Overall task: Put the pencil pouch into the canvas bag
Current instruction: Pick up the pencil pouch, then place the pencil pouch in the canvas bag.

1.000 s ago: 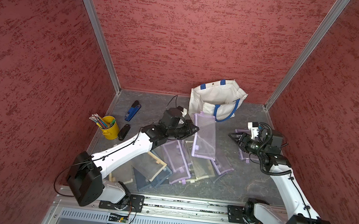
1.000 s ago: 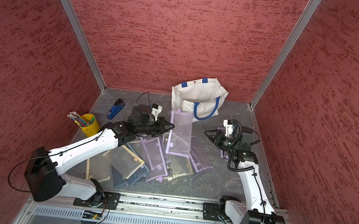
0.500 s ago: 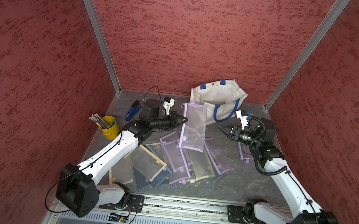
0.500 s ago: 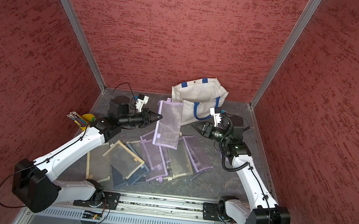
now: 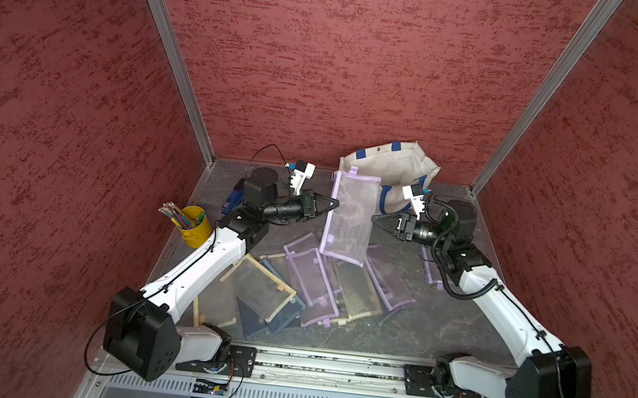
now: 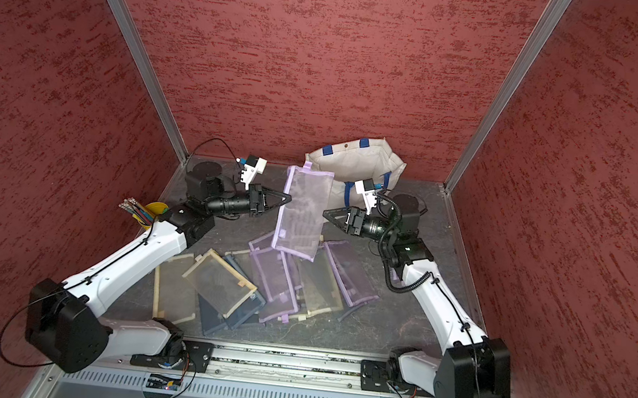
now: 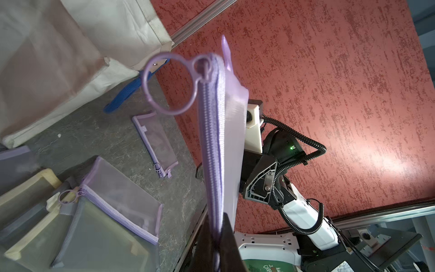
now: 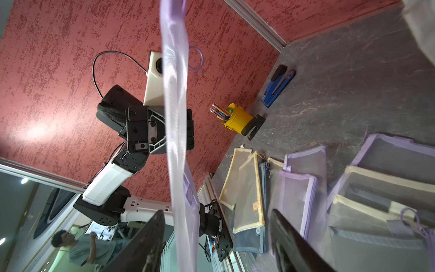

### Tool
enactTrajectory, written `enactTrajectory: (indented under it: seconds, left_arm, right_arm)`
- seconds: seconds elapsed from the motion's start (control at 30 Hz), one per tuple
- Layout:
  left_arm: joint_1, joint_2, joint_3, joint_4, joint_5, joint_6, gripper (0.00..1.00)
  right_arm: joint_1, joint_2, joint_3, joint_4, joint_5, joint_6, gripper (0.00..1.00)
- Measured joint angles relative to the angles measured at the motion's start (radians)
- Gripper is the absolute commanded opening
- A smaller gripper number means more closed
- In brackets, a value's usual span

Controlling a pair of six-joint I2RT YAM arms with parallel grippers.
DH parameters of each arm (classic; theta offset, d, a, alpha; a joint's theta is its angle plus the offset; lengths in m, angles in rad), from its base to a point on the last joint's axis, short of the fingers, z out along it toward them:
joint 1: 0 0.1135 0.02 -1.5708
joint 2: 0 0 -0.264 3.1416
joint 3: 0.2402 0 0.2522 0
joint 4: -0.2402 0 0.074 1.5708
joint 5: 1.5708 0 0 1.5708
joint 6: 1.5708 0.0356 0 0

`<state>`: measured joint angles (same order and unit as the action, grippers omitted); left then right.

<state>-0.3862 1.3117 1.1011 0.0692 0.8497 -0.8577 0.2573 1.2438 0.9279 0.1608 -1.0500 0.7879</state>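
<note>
No words are showing legibly; an orange tag (image 8: 255, 206) on a yellow-edged pouch (image 8: 248, 183) is staying unreadable.

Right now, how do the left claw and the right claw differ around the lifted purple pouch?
The left claw is shut on the zipper edge of the purple pouch; the right claw is open, the pouch's opposite edge between its jaws, ungripped. The left claw alone carries the pouch in the air; the right claw holds nothing. Both face the pouch from opposite sides.

Lilac mesh pencil pouch (image 5: 350, 215) hangs upright, apparently just beside the slumped off-white canvas bag (image 5: 394, 163).
</note>
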Motion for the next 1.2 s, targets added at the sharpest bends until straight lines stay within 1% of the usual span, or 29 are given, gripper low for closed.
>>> enactTrajectory:
  seconds: [0.2,0.27,0.4,0.43,0.47,0.6,0.63,0.7,0.73,0.77,0.8,0.83,0.87,0.9,1.03,1.2]
  left_arm:
    - [0.005,0.063,0.047,0.037,0.033,-0.002,0.00]
    - [0.007,0.080,0.056,0.044,0.040,-0.002,0.00]
    - [0.008,0.112,0.079,0.053,0.053,-0.003,0.00]
    - [0.009,0.120,0.085,0.057,0.058,-0.003,0.00]
    - [0.010,0.126,0.090,0.060,0.061,-0.005,0.00]
    - [0.013,0.142,0.101,0.068,0.063,-0.009,0.00]
    - [0.014,0.142,0.101,0.068,0.061,-0.009,0.07]
    - [0.018,0.142,0.101,0.067,0.054,-0.004,0.37]
    - [0.020,0.141,0.101,0.062,0.048,0.000,0.49]
    - [0.024,0.138,0.101,0.047,0.037,0.006,0.65]
    - [0.026,0.135,0.101,0.023,0.021,0.018,0.79]
    - [0.029,0.129,0.101,-0.006,0.001,0.027,0.88]
    - [0.034,0.122,0.101,-0.043,-0.023,0.041,0.95]
    - [0.041,0.114,0.101,-0.080,-0.047,0.053,1.00]
    - [0.055,0.070,0.101,-0.256,-0.181,0.140,1.00]
    - [0.034,-0.021,0.057,-0.361,-0.286,0.203,0.99]
  right_arm:
    - [0.020,0.033,0.026,0.106,-0.023,0.059,0.55]
    - [0.024,0.037,0.034,0.138,-0.024,0.074,0.45]
    - [0.033,0.056,0.052,0.172,-0.029,0.086,0.10]
    - [0.035,0.064,0.058,0.170,-0.029,0.085,0.04]
    - [0.037,0.073,0.064,0.166,-0.031,0.081,0.00]
    - [0.040,0.107,0.106,0.105,-0.023,0.038,0.00]
    - [0.040,0.113,0.121,0.080,-0.018,0.027,0.00]
    - [0.040,0.124,0.156,0.038,-0.003,0.001,0.00]
    - [0.040,0.128,0.175,0.016,0.008,-0.009,0.00]
    - [0.040,0.136,0.203,-0.010,0.027,-0.020,0.00]
    - [0.037,0.146,0.235,-0.035,0.047,-0.031,0.00]
    - [0.033,0.157,0.268,-0.059,0.072,-0.040,0.00]
    - [0.029,0.171,0.310,-0.089,0.105,-0.047,0.00]
    - [0.020,0.189,0.357,-0.119,0.146,-0.048,0.00]
    - [-0.037,0.283,0.539,-0.186,0.303,-0.018,0.00]
    - [-0.066,0.444,0.780,-0.261,0.500,0.045,0.00]
